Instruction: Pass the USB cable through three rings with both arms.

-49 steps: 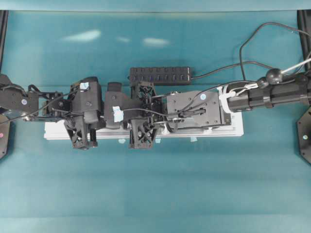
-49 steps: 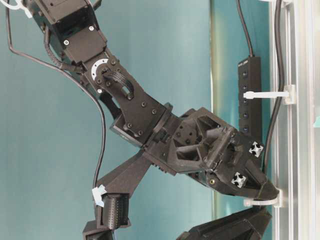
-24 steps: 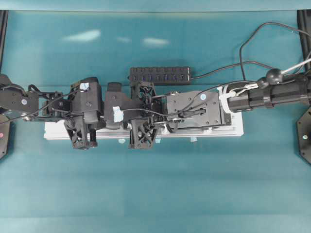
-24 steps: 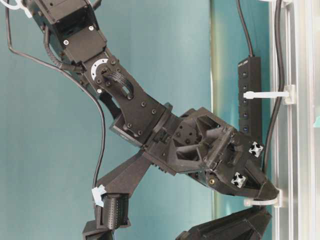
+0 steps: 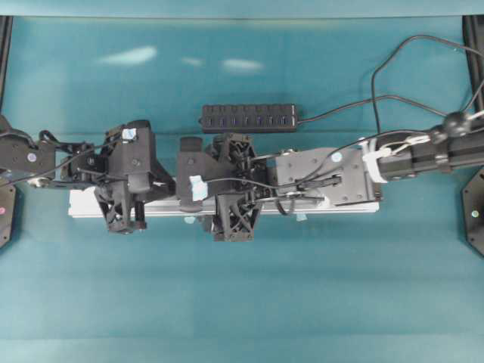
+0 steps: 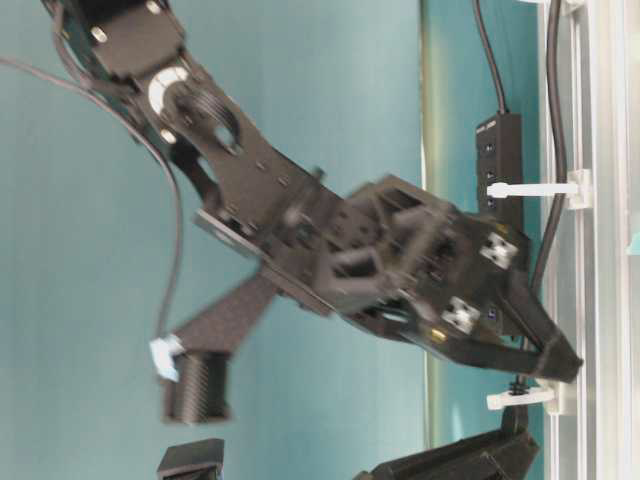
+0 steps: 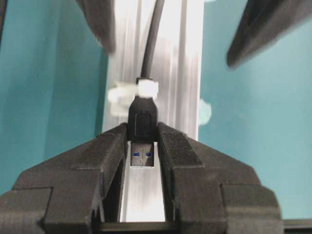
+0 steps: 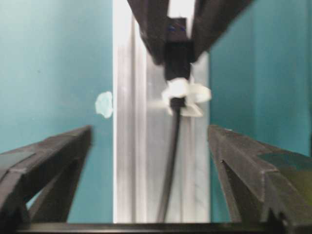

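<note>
The USB cable [image 7: 152, 44] runs along the silver rail [image 7: 183, 73]. Its dark plug [image 7: 143, 122] sits between the jaws of my left gripper [image 7: 142, 130], which is shut on it. Just beyond the plug, the cable goes through a whitish ring [image 7: 146, 90]. The right wrist view shows that ring [image 8: 186, 95] with the cable [image 8: 170, 161] trailing back between the fingers [image 8: 53, 161] of my right gripper [image 8: 150, 130]. That gripper is wide open and touches nothing. At table level a second ring [image 6: 535, 188] also has the cable [image 6: 553, 110] through it.
A black multi-port hub [image 5: 249, 117] lies behind the rail [image 5: 83, 206], with its own cable [image 5: 340, 110] leading off right. Pale blue tape tabs [image 8: 104, 104] sit beside the rail. From overhead both arms sit side by side above the rail and hide the fingertips.
My right gripper has opened wide and drawn back to the right along the rail. The left gripper keeps its grip on the plug and has hardly moved.
</note>
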Robot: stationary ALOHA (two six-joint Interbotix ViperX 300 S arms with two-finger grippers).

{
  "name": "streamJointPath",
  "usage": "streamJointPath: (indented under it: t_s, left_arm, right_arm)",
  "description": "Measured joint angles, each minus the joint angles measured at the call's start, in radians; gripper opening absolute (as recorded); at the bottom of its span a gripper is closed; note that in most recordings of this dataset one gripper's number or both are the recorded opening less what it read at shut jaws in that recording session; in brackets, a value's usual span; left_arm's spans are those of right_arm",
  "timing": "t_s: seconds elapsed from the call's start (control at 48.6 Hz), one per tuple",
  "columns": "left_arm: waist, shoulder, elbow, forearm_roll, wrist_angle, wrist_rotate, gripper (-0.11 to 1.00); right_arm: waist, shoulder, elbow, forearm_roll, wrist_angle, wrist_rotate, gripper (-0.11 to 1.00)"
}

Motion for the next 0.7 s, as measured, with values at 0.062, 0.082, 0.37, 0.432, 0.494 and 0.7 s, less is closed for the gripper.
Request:
streamJointPath:
  t_s: [0.062, 0.082, 0.37, 0.432, 0.494, 0.7]
  left_arm:
    - [0.0, -0.006, 0.0, 0.0, 0.011, 0.0, 0.22]
    - [0.0, -0.008, 0.002, 0.0, 0.014, 0.0, 0.22]
    - [0.0, -0.066, 0.003, 0.0, 0.094, -0.005, 0.22]
    - [-0.002, -0.086, 0.008, 0.0, 0.12, -0.002, 0.22]
    - [-0.002, -0.109, 0.014, 0.0, 0.147, -0.005, 0.22]
    - [-0.002, -0.178, 0.037, 0.002, 0.202, -0.006, 0.22]
  right_arm:
    - [-0.002, -0.009, 0.006, 0.0, 0.0, 0.0, 0.93]
    - [-0.002, -0.011, 0.008, 0.0, 0.0, 0.0, 0.93]
    - [-0.003, -0.069, 0.044, 0.0, 0.011, 0.0, 0.93]
    - [-0.003, -0.084, 0.054, 0.0, 0.011, 0.0, 0.93]
    - [-0.003, -0.101, 0.067, 0.0, 0.011, 0.002, 0.93]
    - [-0.018, -0.169, 0.121, 0.0, 0.011, 0.0, 0.93]
